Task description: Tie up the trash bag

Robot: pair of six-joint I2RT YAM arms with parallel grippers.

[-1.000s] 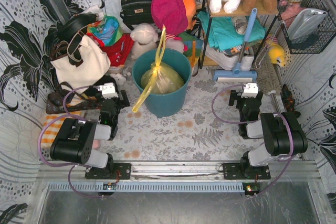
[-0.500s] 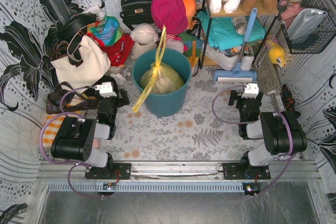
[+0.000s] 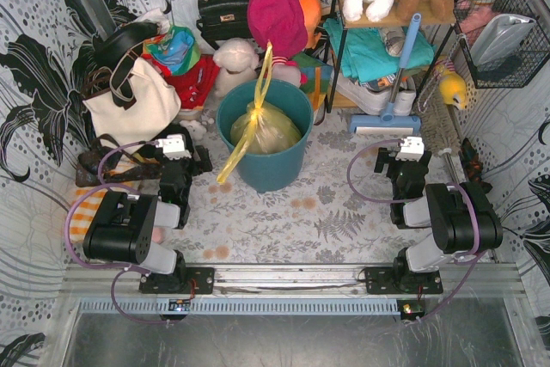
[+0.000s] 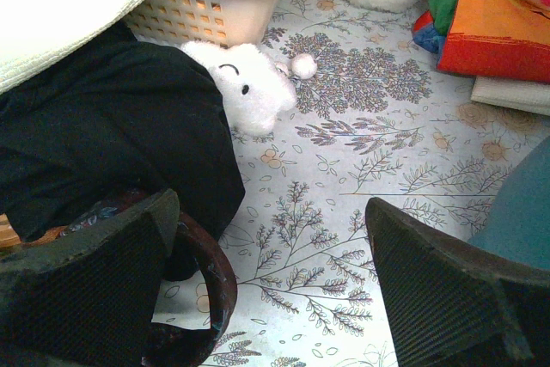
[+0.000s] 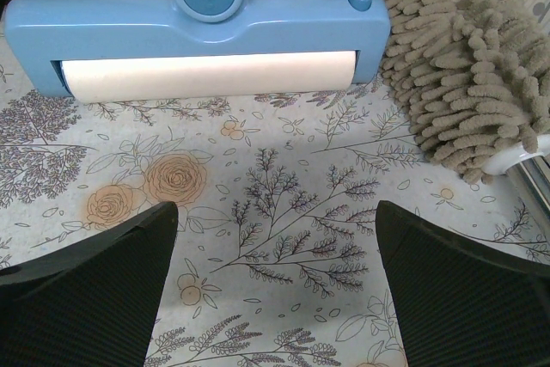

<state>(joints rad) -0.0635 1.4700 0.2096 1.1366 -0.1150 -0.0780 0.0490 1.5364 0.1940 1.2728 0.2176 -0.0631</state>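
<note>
Barely moved from half a second back. Left tool [image 4: 266, 290] gaping, empty, beside black bag [image 4: 112, 143]; right tool [image 5: 275, 285] gaping, empty, facing mop head [image 5: 206, 32]. Trash bag [image 3: 262, 131] inside teal bin [image 3: 262, 169], between both, farther off.

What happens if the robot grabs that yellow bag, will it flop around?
Probably floppy: the trash bag is thin, crinkly plastic, and one long tail droops over the rim of the teal bin. Likely light, since it looks puffy and see-through. It might tear if yanked.
</note>
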